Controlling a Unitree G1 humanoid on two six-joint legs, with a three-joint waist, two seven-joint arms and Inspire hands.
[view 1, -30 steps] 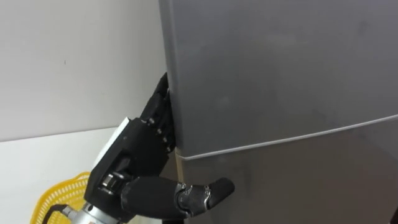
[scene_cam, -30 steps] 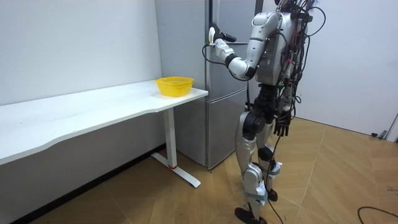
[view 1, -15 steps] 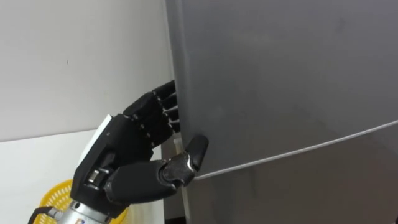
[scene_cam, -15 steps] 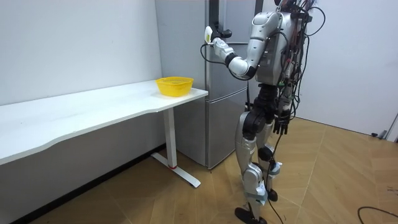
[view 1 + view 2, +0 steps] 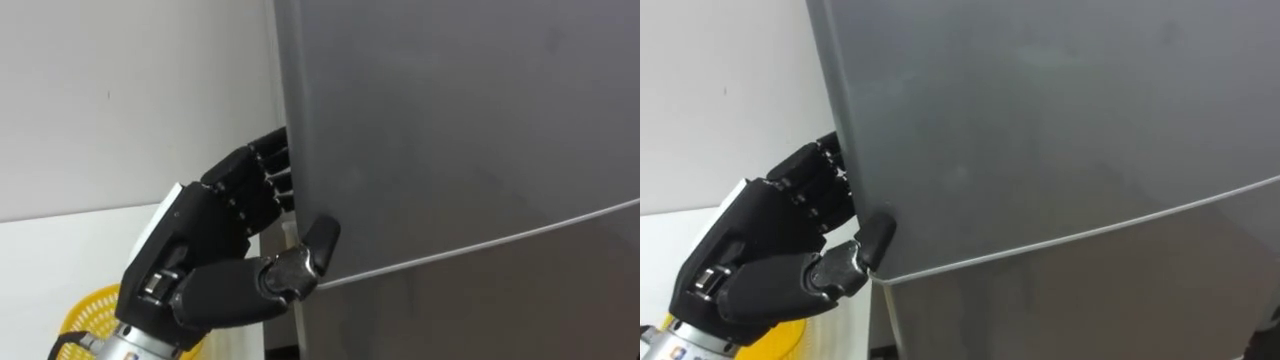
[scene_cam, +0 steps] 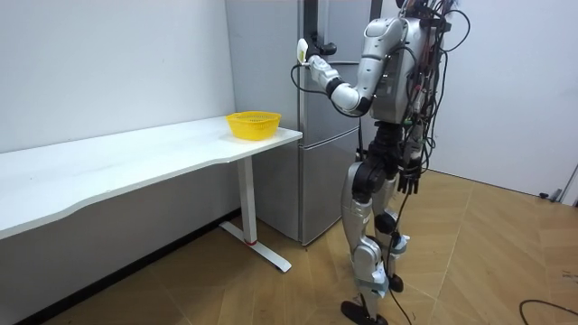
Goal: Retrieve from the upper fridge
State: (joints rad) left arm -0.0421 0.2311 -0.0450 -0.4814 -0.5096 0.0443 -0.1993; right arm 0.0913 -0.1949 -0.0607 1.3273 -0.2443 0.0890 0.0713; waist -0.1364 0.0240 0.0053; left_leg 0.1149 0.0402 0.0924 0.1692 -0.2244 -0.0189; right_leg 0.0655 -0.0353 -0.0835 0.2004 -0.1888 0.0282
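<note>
Fridge, grey, seen from the robot standing upright just before it on a wood floor. In the eye views the upper door takes up most of the field, and a thin pale seam divides it from the lower door.

Left hand, raised to about chest height, is clamped on the left edge of the upper door just above the seam. The fingers curl round the edge with their tips hidden behind it, and the thumb presses on the door's front face. Whether the door is ajar cannot be told, and the inside of the upper compartment is hidden by it.

Right hand hangs beside the hip, too small to tell how its fingers stand.

To the robot's left a white table runs along the wall. A yellow mesh basket sits on the table end nearest the fridge, below the left forearm.
</note>
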